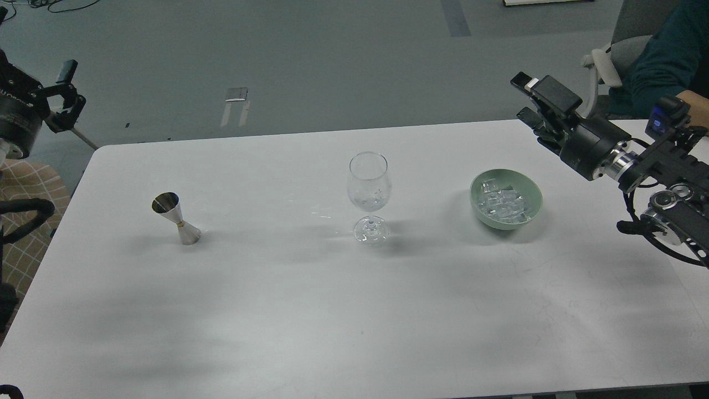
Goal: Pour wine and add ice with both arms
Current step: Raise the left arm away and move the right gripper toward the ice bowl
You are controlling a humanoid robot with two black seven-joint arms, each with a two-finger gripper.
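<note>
My left gripper point(65, 91) hangs off the surface's point(277, 310) far left corner, fingers spread, grasping nothing. My right gripper point(534, 105) hovers over the far right edge, fingers parted, grasping nothing. The ice point(503, 204) lies in a green bowl point(533, 194) right of the wine glass point(369, 194); a steel jigger point(176, 218) stands well apart near the left edge.

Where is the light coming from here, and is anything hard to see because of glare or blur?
Head view: soft shadows spread to the left and right of the wine glass, metal measuring cup and green bowl, suggesting diffuse overhead light from both sides. Faint glints streak the white table left of the glass. The ice is pale and low-contrast. The image is sharp overall.
</note>
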